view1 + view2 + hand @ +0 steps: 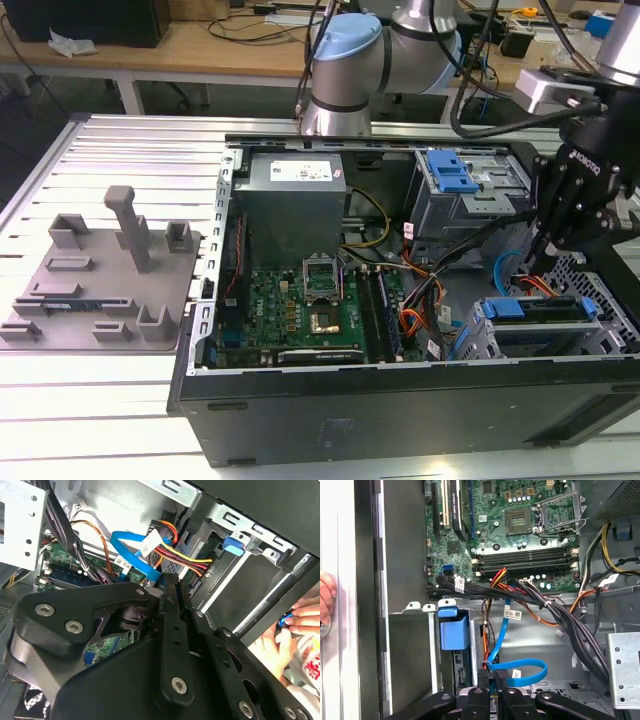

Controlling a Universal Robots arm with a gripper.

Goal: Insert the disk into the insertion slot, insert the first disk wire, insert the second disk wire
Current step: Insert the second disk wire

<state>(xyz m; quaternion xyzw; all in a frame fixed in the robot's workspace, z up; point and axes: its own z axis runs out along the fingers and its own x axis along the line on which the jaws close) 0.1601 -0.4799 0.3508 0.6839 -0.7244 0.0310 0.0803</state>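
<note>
Jaws drawn close together at the bottom centre of the first wrist view, gripper (492, 680) tips pinched on or right at the black plug end of the second disk wire (520, 671); whether the plug is truly clamped or only touched, cannot tell. In the second wrist view the gripper (167, 587) tips meet just below that light blue cable (131, 555), which loops off toward the upper left of the frame.

The first disk wire (187, 560), the orange-red-yellow bundle, runs past the fingertips toward centre right. Whether its plug is seated cannot be told.

Exterior view: the gripper (535, 268) hangs over the lower right of the open computer case (300, 410), above the insertion slot (520, 340). The disk (540, 308) lies in that cage, blue carrier edge showing, so step one looks done. Judgement: work stands at a wire step, most likely the blue cable; neither wire confirmed home.

Outward: motherboard (520, 525) across the upper centre of the first wrist view. A person's hand (326, 597) rests at the left edge, outside the case wall.
</note>
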